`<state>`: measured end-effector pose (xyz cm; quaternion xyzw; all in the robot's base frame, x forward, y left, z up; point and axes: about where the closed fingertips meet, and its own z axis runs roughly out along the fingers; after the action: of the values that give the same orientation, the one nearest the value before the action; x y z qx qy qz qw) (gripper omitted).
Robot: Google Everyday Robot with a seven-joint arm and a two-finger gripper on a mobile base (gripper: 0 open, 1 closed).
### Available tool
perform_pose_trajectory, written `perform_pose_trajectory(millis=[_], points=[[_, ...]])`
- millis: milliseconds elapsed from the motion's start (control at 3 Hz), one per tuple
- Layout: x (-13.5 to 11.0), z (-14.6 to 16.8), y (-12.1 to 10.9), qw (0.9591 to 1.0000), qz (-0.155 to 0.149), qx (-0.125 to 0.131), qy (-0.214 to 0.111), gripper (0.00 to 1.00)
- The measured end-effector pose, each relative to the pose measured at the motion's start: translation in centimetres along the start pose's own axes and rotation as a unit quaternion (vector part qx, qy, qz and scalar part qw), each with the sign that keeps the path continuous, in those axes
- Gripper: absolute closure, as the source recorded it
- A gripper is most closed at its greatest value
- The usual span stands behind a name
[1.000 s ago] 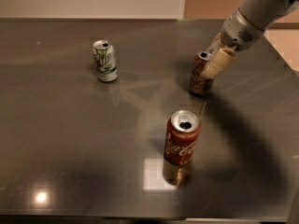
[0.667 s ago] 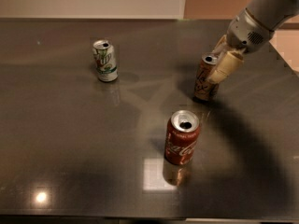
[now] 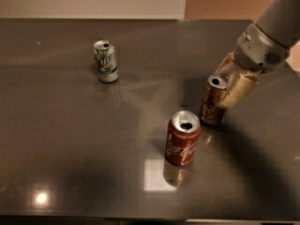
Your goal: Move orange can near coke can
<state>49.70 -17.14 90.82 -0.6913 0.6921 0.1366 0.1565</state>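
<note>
The orange can [image 3: 213,104] is upright just beside the coke can [image 3: 183,139], up and to its right, with a narrow gap between them. Whether its base rests on the table [image 3: 70,149] or hangs just clear, I cannot tell. The pincer [image 3: 225,86] is closed on its upper half, one pale finger in front and one behind. The can is opened, so likely light, thin-walled and slick — a gentle grip across the mid wall suits it. A white-and-green can [image 3: 105,61] stands well apart to the left.
</note>
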Motion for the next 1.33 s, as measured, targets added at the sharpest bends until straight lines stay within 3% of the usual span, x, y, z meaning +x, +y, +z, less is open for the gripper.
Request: perform_pose_trajectory(millis=[667,1333], points=[[-0.4,0.7,5.4,0.998,-0.056,-0.027,-0.007,1.0],[-0.7,1.1,7.8,0.9948,-0.092,-0.03,-0.032,0.58]])
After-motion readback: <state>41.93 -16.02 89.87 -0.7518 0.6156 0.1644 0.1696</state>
